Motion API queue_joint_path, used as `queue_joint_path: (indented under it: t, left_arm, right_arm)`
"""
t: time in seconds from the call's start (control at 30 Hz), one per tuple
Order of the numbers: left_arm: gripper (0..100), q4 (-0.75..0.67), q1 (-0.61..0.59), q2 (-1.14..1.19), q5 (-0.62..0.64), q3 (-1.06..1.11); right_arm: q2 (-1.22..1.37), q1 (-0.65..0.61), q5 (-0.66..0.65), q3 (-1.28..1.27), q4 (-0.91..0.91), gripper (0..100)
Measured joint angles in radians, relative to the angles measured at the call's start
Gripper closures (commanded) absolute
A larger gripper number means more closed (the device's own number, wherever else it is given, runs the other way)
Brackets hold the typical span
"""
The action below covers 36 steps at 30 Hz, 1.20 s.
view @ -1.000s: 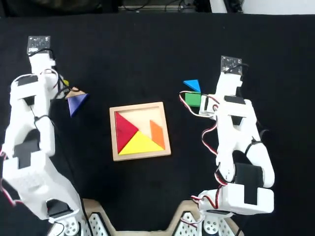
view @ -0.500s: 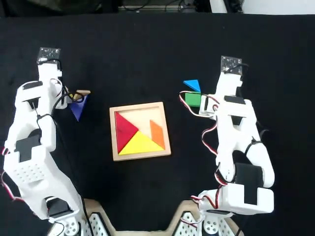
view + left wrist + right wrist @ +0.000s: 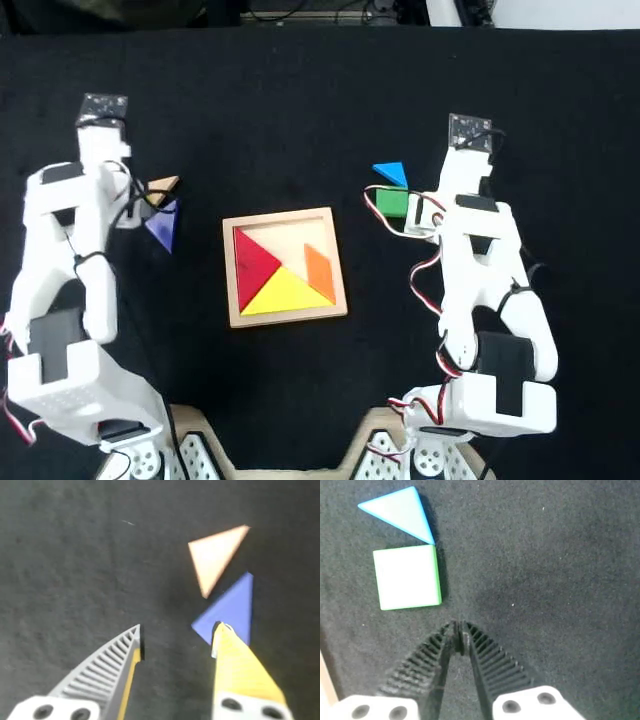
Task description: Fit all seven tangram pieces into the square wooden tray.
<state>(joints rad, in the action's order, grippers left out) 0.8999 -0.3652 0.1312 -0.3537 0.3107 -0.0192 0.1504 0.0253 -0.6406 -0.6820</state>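
On the black bench (image 3: 300, 110), the square wooden tray (image 3: 286, 214) holds a red triangle (image 3: 252, 262), a yellow triangle (image 3: 285, 295) and an orange parallelogram (image 3: 319, 270). The left claw (image 3: 177, 630) is partly open, one tip at the edge of a dark-blue triangle (image 3: 230, 607), with a pale tan triangle (image 3: 215, 555) just beyond. The right claw (image 3: 457, 627), pinched closed on nothing, sits near a green square (image 3: 407, 577), whose far corner meets a light-blue triangle (image 3: 400, 510).

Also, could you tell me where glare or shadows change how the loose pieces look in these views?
Right wrist view: glare washes the green square nearly white, with green left only along its edges, and the light blue triangle casts a thin shadow along one edge. Left wrist view: the tan triangle glares pale, the dark blue triangle does not. High view: even light, no glare on the tray.
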Motion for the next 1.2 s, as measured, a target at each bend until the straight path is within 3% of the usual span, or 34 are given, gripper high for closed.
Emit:
queue_joint_path:
  t: [0.27,0.47,0.73,1.2]
  left_arm:
    - [77,-0.103,0.0,-0.017,0.052,0.049]
    - [77,-0.167,0.074,-0.017,0.103,0.055]
    - [77,-0.241,0.086,0.025,0.095,0.055]
    - [77,-0.249,0.077,0.124,0.038,0.003]
  right_arm:
    - [0.0,0.0,0.0,0.0,0.0,98.7]
    - [0.0,0.0,0.0,0.0,0.0,98.7]
    - [0.0,0.0,0.0,0.0,0.0,98.7]
    - [0.0,0.0,0.0,0.0,0.0,98.7]
